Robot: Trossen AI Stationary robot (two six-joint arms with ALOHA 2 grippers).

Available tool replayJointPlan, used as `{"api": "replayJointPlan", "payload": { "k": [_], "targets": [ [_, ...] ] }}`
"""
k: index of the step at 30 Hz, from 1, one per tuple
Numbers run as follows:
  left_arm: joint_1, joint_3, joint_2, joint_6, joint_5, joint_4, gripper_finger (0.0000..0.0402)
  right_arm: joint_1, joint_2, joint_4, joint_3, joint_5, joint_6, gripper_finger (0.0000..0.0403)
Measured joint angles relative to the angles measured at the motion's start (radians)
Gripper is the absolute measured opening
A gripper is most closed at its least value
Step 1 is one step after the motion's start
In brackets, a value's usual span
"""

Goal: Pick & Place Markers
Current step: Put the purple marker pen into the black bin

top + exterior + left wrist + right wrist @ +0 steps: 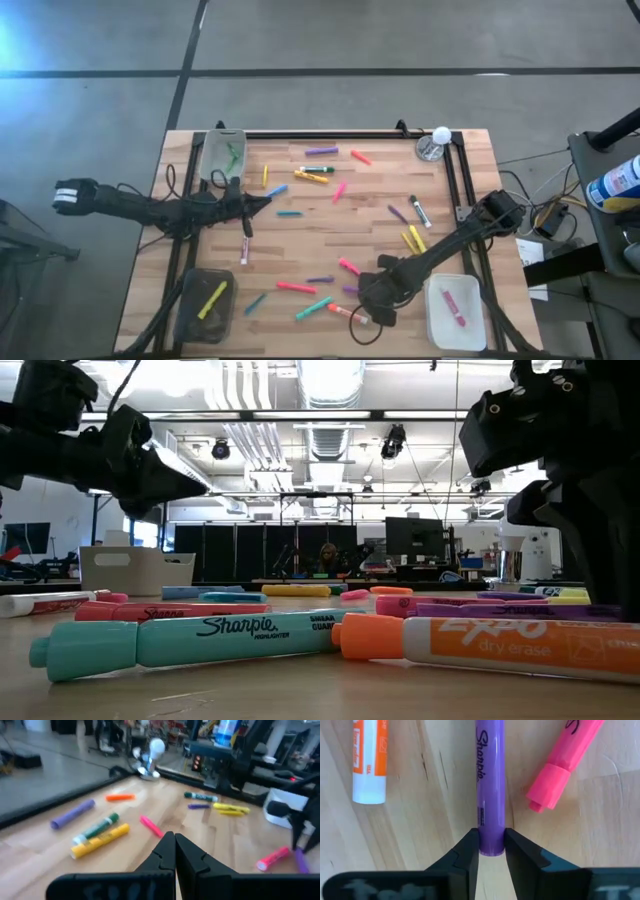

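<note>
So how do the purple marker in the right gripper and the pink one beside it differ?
The purple marker sits between the right gripper's fingers, aligned with them; the pink marker lies free beside it, angled away. The purple body shows Sharpie lettering along its length; the pink shows only a scrap. Both lie flat on the wooden table.

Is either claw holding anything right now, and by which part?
The right claw is pinching the purple marker at one end, a finger on each side, with the marker lying on the table. The left claw is shut on nothing.
</note>
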Motion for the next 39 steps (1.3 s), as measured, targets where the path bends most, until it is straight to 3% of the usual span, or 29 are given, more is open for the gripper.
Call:
{"api": "replayJointPlan", "payload": {
  "k": [5, 11, 22, 31, 39],
  "targets": [
    [-0.001, 0.054, 0.010, -0.022, 0.109, -0.174, 0.0000, 0.000, 0.000, 0.001, -0.002, 0.000, -0.003, 0.0078],
    [-0.002, 0.091, 0.053, -0.017, 0.090, -0.179, 0.0006, 0.000, 0.000, 0.010, -0.005, 0.001, -0.003, 0.0077],
    [-0.016, 0.180, 0.214, -0.056, 0.101, -0.270, 0.0111, 0.000, 0.002, 0.022, -0.006, 0.001, -0.003, 0.0078],
    [-0.059, 0.318, 0.313, -0.071, 0.319, -0.408, 0.0133, -0.001, 0.003, 0.022, -0.011, 0.002, -0.006, 0.0074],
    [-0.106, 0.371, 0.342, -0.067, 0.377, -0.404, 0.0133, 0.000, -0.004, 0.003, 0.050, 0.014, -0.067, 0.0073]
  ]
}}
